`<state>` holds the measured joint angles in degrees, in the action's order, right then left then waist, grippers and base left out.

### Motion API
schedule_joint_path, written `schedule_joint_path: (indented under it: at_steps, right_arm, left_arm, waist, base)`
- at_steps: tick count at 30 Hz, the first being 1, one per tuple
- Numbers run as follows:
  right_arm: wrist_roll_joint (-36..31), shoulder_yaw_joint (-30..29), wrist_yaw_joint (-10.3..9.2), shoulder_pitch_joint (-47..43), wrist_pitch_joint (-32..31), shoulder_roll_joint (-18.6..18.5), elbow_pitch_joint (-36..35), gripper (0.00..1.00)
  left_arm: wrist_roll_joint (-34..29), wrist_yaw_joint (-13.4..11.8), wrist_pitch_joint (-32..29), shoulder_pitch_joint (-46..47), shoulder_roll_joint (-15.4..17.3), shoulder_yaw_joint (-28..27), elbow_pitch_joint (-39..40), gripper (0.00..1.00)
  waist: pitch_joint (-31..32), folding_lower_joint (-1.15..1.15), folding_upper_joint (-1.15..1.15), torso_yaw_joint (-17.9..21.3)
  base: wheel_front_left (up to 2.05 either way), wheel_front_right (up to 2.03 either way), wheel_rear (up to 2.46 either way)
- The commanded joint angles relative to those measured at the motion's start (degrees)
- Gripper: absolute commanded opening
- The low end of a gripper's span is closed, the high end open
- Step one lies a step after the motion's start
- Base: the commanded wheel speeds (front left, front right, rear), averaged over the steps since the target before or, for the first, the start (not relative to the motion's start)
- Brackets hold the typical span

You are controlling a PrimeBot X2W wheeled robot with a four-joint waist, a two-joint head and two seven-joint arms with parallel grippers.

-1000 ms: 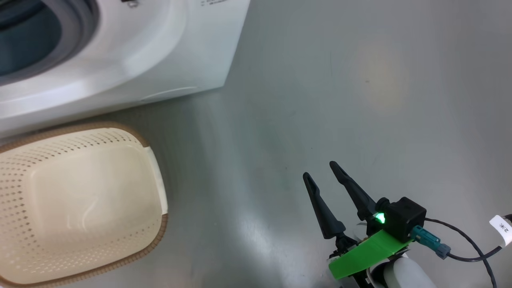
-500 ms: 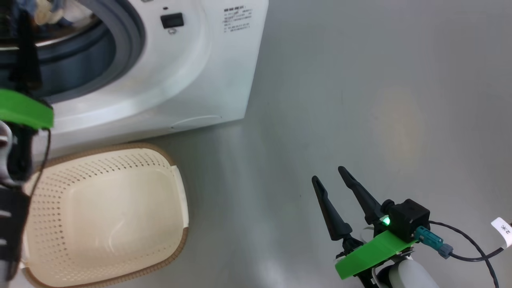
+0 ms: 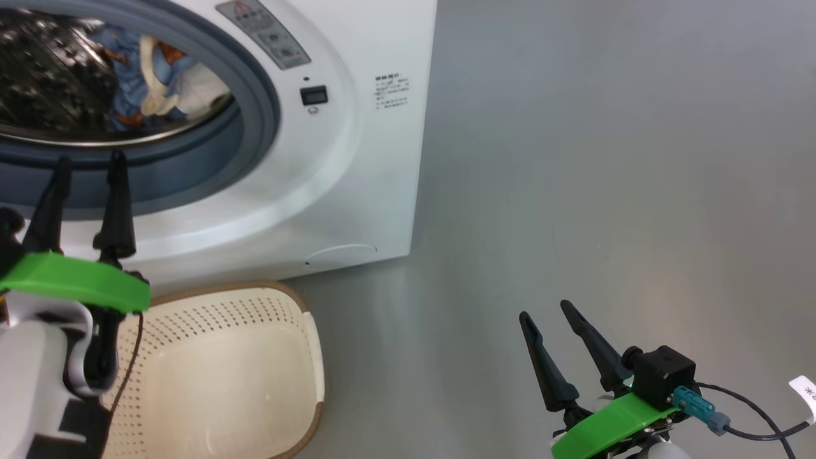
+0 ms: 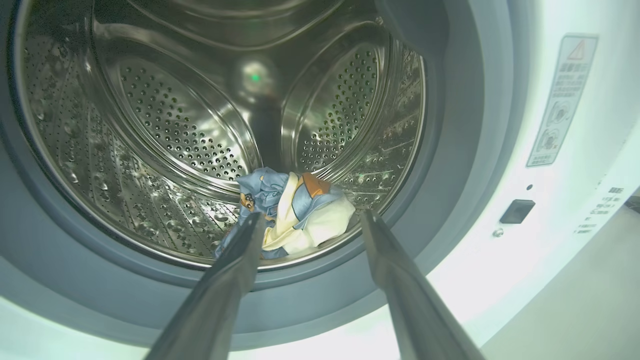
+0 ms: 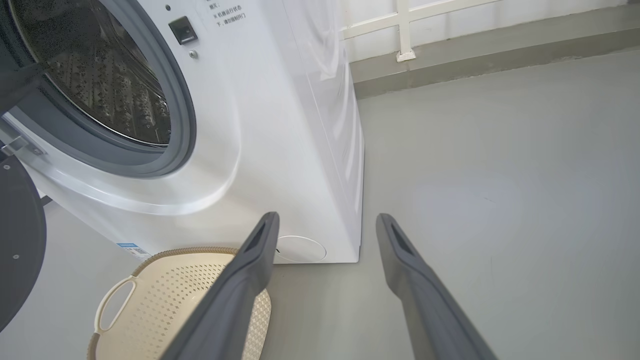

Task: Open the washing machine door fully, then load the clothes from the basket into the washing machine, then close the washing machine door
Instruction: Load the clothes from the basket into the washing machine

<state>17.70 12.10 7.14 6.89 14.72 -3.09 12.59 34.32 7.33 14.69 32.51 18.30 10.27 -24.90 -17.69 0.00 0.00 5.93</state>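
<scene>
- The left gripper (image 3: 89, 158) sits at 8 o'clock in the head view, on a pale forearm that rises from the bottom edge. Its fingers point to 12 o'clock, at the mouth of the washer (image 3: 357, 159).
- Its claw is spread wide and holds nothing. In the left wrist view the two fingers rise from 6 o'clock and aim into the drum (image 4: 175, 125), their tips in line with the lower gasket (image 4: 450, 150).
- The right gripper (image 3: 545, 310) is at 5 o'clock in the head view, low over the floor (image 3: 574, 159). Its fingers lean toward 11 o'clock, spread and empty, well apart from washer and basket.
- The clothes (image 4: 295, 210) lie in the drum at its 6 o'clock, close behind the front lip. They form a crumpled bundle whose long axis runs from 8 to 2 o'clock in the left wrist view.
- The door (image 5: 15, 240) is swung open, with its dark round edge at 9 o'clock in the right wrist view.
- The basket (image 3: 210, 319) stands on the floor just beside the washer's base, at 7 o'clock in the head view. Its mouth faces up and its bare bottom shows.
</scene>
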Motion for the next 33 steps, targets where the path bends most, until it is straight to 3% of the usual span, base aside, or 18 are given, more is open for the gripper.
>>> schedule_joint_path:
  at_steps: [1,17,33]
  right_arm:
    - [-0.74,1.08,0.35,-0.58,0.28,0.22,-0.87,1.00]
    - [-0.32,0.18,0.35,-5.00,0.28,0.22,1.19,1.00]
    - [-1.19,-1.65,0.35,-6.83,0.28,0.22,0.53,1.00]
  left_arm:
    - [-1.14,0.15,0.30,-1.11,1.78,-2.78,2.10,1.00]
    - [-10.83,0.15,0.30,-21.47,-6.86,-11.12,11.53,1.00]
    - [-18.22,0.15,0.30,-32.42,-12.51,-16.81,18.12,1.00]
  waist:
    - [3.19,0.00,0.00,-1.23]
    - [15.00,0.00,0.00,-1.93]
    - [19.52,0.00,0.00,-2.33]
  base:
    - [0.00,0.00,0.00]
    - [0.00,0.00,0.00]
    - [0.00,0.00,0.00]
